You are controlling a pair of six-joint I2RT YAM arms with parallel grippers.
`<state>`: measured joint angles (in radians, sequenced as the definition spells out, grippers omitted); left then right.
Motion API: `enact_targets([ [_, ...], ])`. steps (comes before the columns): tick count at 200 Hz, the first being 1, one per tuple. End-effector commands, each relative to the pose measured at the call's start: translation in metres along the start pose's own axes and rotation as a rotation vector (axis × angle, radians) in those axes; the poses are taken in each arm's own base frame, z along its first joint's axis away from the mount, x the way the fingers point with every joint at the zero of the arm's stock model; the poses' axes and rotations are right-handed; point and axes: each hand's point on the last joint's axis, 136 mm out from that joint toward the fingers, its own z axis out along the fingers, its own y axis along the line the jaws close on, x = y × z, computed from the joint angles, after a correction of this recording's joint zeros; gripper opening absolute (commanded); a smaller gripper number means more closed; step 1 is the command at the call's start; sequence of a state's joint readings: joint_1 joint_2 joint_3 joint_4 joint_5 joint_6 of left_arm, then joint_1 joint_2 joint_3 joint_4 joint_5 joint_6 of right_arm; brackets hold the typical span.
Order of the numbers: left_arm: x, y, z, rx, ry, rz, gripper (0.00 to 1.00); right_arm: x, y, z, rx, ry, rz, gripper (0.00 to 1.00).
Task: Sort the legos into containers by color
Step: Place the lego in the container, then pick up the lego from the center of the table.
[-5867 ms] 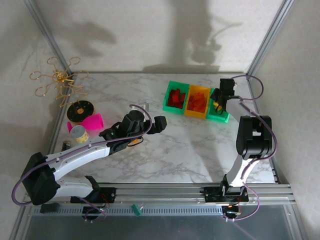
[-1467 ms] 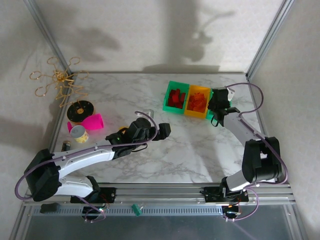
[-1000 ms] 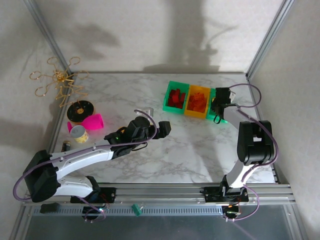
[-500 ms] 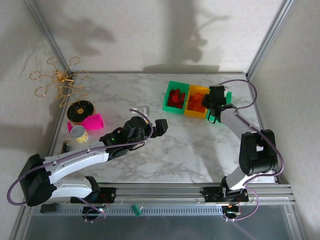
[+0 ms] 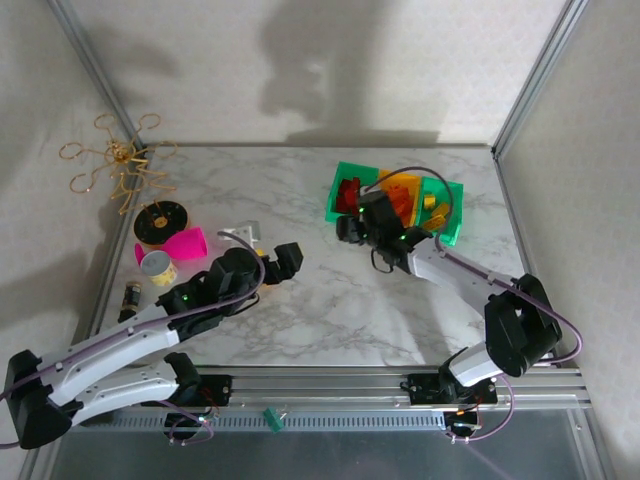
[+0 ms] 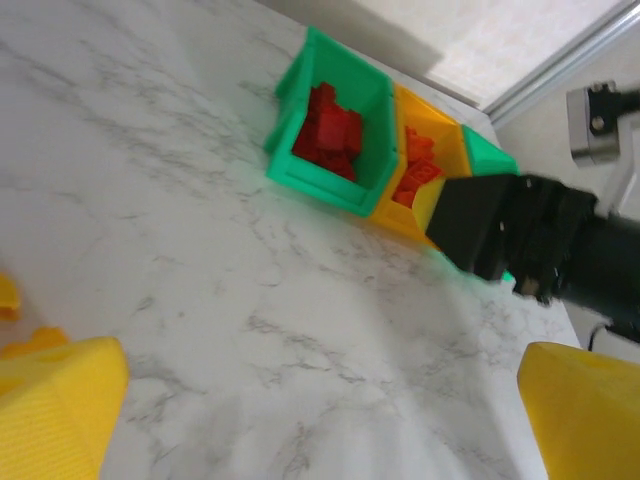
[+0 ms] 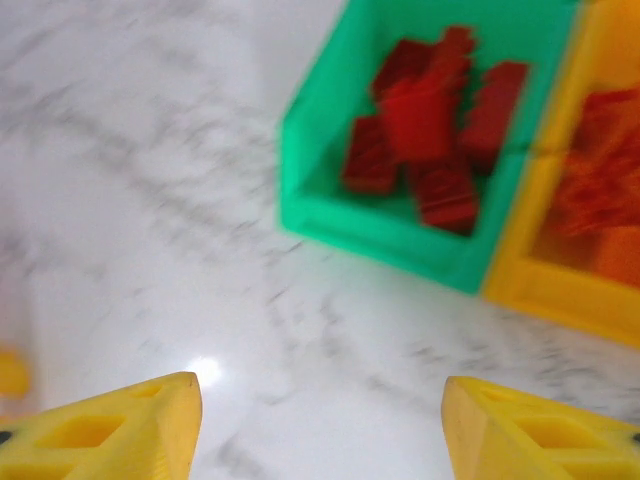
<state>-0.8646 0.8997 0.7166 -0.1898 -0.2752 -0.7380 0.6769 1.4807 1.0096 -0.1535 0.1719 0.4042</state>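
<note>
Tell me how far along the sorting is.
Done: red legos sit in a green bin, orange legos in the middle bin. In hand: nothing; left gripper and right gripper are open. Left: a small yellow piece on the table by the left gripper.

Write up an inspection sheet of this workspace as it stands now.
Surface: marble table, mostly bare; yellow bits at the left wrist view's edge, unclear.
Job's things: containers, three joined in a row; red legos in the left green one, orange legos in the middle, yellow legos in the right.
Clutter: pink cup, tin can, spool, gold wire ornament, all at the far left.
Grippers: left gripper jaws open, empty, over bare table; right gripper jaws open, empty, before the red bin.
Cables: purple cable along the left arm; another cable arcs over the bins.
Surroundings: metal frame posts, pale shadowed walls.
</note>
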Motion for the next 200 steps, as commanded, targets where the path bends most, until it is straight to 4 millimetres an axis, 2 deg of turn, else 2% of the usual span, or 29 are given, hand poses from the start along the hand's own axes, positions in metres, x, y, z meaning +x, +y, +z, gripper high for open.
enact_targets([
  [1,0.005,0.038,-0.011,-0.125,0.003,-0.033,1.00,0.029,0.037,-0.002,-0.078,0.047,-0.095,0.67],
  [22,0.007,0.055,-0.020,-0.166,-0.003,-0.070,1.00,0.056,0.076,0.001,-0.155,0.078,-0.178,0.69],
  [53,0.009,0.068,-0.029,-0.184,-0.012,-0.118,1.00,0.095,0.127,0.009,-0.258,0.127,-0.290,0.71],
  [96,0.003,0.082,-0.038,-0.236,-0.042,-0.152,1.00,0.128,0.175,0.023,-0.346,0.163,-0.344,0.74],
  [114,0.001,0.085,-0.039,-0.241,-0.057,-0.151,1.00,0.135,0.183,0.035,-0.341,0.179,-0.350,0.75],
  [134,-0.003,0.086,-0.042,-0.248,-0.066,-0.149,1.00,0.134,0.191,0.044,-0.342,0.180,-0.347,0.74],
  [179,-0.008,0.088,-0.045,-0.251,-0.087,-0.159,1.00,0.141,0.196,0.070,-0.301,0.200,-0.378,0.71],
  [200,-0.008,0.091,-0.046,-0.258,-0.091,-0.159,1.00,0.144,0.191,0.078,-0.275,0.198,-0.381,0.68],
])
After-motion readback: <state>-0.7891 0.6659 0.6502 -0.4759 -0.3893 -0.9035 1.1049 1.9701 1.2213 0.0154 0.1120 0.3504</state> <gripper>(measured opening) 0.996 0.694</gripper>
